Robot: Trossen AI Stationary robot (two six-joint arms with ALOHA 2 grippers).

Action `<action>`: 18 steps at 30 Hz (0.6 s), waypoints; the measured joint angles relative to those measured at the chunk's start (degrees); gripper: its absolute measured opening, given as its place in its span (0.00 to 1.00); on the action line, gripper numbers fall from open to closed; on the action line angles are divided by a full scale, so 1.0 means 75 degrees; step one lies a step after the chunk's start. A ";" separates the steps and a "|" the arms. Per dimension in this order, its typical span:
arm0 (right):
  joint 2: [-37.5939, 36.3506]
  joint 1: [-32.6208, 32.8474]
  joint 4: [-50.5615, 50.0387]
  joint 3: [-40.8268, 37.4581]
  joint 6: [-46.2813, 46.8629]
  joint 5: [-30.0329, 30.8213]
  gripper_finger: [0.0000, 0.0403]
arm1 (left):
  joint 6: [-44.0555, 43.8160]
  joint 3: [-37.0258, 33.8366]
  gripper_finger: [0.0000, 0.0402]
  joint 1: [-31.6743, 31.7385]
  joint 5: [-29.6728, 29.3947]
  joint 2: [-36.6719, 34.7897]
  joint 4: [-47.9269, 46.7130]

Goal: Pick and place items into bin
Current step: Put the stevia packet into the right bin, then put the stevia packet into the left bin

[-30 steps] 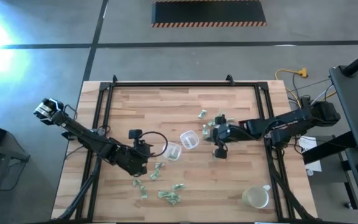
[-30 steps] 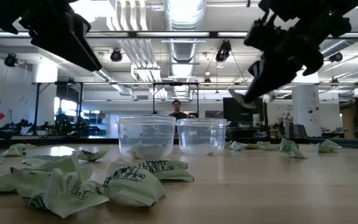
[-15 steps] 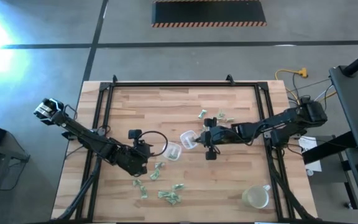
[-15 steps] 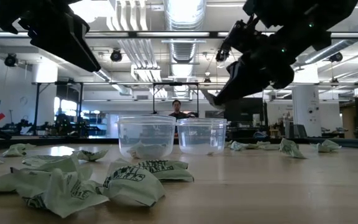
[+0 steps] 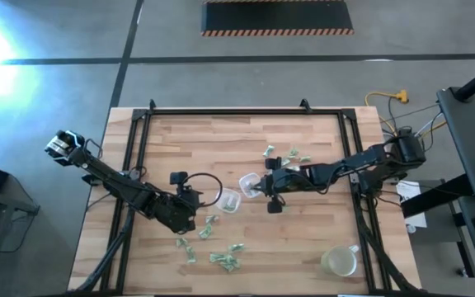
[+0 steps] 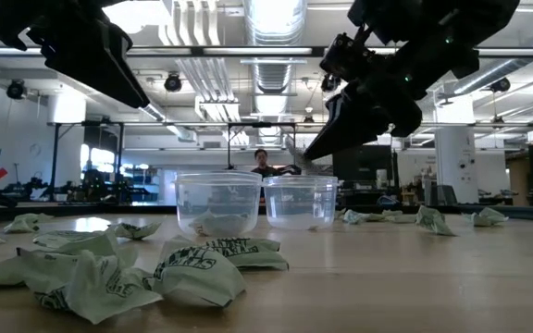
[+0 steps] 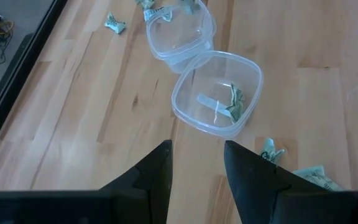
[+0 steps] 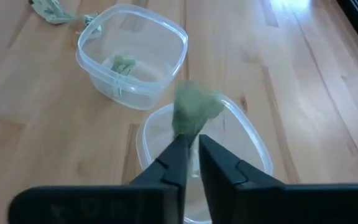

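Observation:
Two small clear tubs stand side by side mid-table: the left tub (image 5: 229, 200) (image 7: 217, 92) with a green piece (image 7: 235, 102) inside, and the right tub (image 5: 250, 185) (image 8: 197, 163). My right gripper (image 5: 261, 190) (image 8: 191, 138) (image 6: 302, 159) hovers over the right tub, just starting to open around a pale green wrapper piece (image 8: 194, 109). My left gripper (image 7: 196, 152) (image 5: 199, 200) waits open on the near-left side of the left tub, above the table. Several more wrapper pieces lie loose on the wood (image 5: 223, 261) (image 5: 281, 155) (image 6: 192, 273). My right gripper pinches the wrapper piece by its near end (image 8: 190, 132) between the two fingertips. The rest of the crumpled piece sticks out past the tips. It is lifted clear, above the right tub's opening. The fingers slant down from the table's right side.
A yellowish-white mug (image 5: 340, 261) stands near the table's near right corner. A black frame (image 5: 143, 132) runs round the wooden top. Loose pieces cluster near the table's near edge (image 6: 81, 277) and beyond the tubs (image 6: 433, 220). Bare wood lies at the far left.
My right gripper has travelled toward the table's left, from beside the tubs to over the right tub, carrying the wrapper piece, and is now starting to open.

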 joint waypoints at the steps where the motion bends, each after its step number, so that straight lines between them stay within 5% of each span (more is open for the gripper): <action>1: -0.0017 0.0000 0.0001 0.0000 0.0000 -0.0002 0.11 | 0.0000 0.0000 0.32 0.0000 -0.0003 0.0000 0.0003; 12: -0.0518 0.0069 -0.0437 0.0000 -0.0092 0.0013 0.31 | -0.0266 -0.0446 0.32 0.0000 0.0116 0.0000 -0.0256; 18: -0.1467 0.0369 -0.1515 -0.0026 0.0060 0.0010 0.30 | -0.2427 -0.0595 0.32 -0.0033 0.0627 0.0000 -0.1907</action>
